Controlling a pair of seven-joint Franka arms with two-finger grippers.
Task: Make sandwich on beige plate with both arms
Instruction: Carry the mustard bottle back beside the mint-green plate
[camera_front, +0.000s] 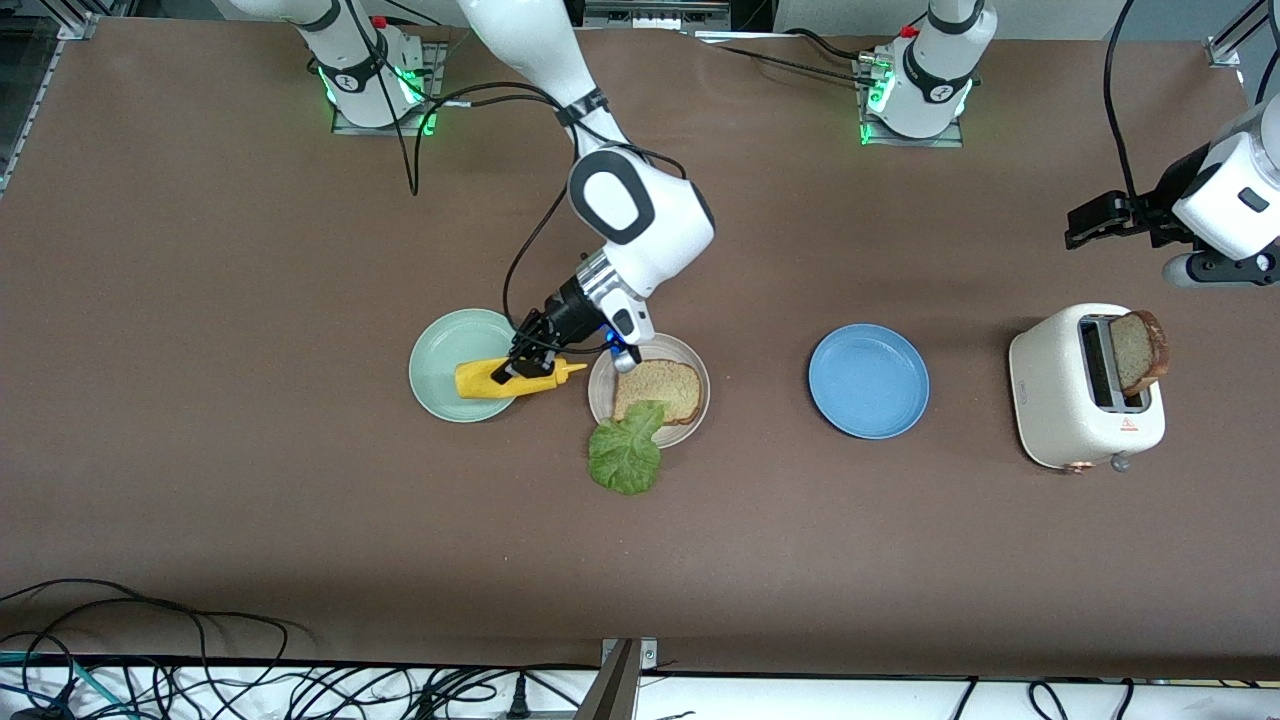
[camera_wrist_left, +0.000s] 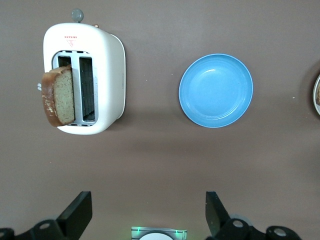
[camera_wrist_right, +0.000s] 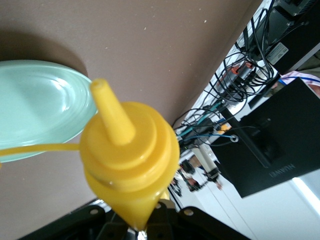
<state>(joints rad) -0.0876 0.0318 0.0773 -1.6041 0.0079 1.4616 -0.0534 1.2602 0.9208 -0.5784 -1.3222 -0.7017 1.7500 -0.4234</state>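
beige plate (camera_wrist_left: 317, 95) cut by the left wrist view's edge; yellow bottle's (camera_wrist_right: 127, 165) body hidden

The one word that reads clearly is "HUAWEI", printed in grey on the back of a black monitor (camera_wrist_right: 272, 157) seen off the table's edge, past the yellow bottle (camera_wrist_right: 127, 165) that the right gripper (camera_wrist_right: 135, 227) holds. The toaster (camera_wrist_left: 85, 77) carries small red print, too small to read.

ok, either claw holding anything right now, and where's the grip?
The right claw grips the yellow squeeze bottle around its body, over the mint-green plate. The left claw is open and holds nothing, above the table near the toaster.
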